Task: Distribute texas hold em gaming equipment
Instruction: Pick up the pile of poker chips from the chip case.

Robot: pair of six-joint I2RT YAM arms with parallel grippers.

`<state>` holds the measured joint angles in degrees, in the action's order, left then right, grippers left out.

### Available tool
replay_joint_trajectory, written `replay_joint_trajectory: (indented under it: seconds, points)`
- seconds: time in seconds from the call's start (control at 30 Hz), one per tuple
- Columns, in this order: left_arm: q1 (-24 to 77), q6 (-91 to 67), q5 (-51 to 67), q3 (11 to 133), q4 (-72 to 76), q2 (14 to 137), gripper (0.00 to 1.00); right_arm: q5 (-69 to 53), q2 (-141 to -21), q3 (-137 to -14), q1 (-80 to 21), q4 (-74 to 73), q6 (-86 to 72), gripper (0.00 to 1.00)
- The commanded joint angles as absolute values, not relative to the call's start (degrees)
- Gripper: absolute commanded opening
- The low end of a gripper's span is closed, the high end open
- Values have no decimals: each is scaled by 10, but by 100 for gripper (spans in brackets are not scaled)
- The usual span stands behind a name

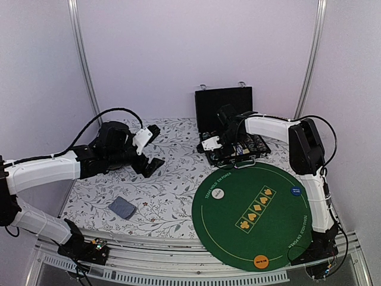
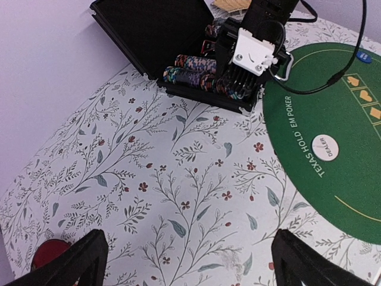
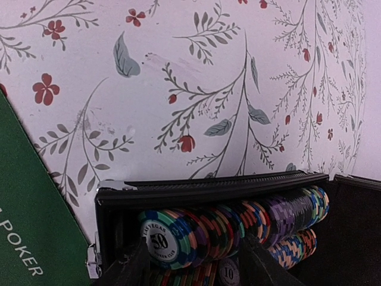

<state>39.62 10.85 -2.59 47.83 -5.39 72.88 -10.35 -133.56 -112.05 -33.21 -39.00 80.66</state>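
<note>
An open black case (image 1: 224,104) at the back holds rows of striped poker chips (image 3: 238,223). My right gripper (image 3: 190,257) reaches down into the case (image 2: 149,30) at the front end of the leftmost row. Its jaws stand partly apart and straddle a group of chips (image 2: 193,65) that lie unbroken in the row. A white dealer disc (image 1: 218,193), a blue disc (image 1: 295,190) and an orange disc (image 1: 261,260) lie on the green mat (image 1: 238,202). A blue-backed card deck (image 1: 122,207) sits front left. My left gripper (image 1: 153,150) hangs wide open over the floral cloth (image 2: 178,179), holding nothing.
A red round object (image 2: 50,253) shows at the lower left of the left wrist view. A tan woven piece (image 2: 229,5) peeks behind the case lid. The right arm's cable (image 2: 333,71) loops over the mat edge. Metal frame posts (image 1: 83,59) flank the table.
</note>
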Motion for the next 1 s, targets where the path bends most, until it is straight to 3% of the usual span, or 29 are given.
replay_joint_trajectory:
  seconds: [0.0, 0.3, 0.47, 0.6, 0.97]
  points:
    - [388, 103, -14, 479, -56, 719, 98, -71, -1322, -1126, -332, -390, 797, 55]
    - [388, 103, -13, 480, -57, 718, 98, -59, -1393, -1155, -327, -388, 799, 60]
    - [388, 103, -14, 480, -58, 718, 98, -81, -1399, -1146, -334, -424, 813, 56]
    - [388, 104, -14, 479, -57, 719, 98, -83, -1394, -1142, -340, -452, 808, 47]
    - [388, 103, -9, 479, -57, 718, 98, -57, -1330, -1078, -350, -450, 815, 47]
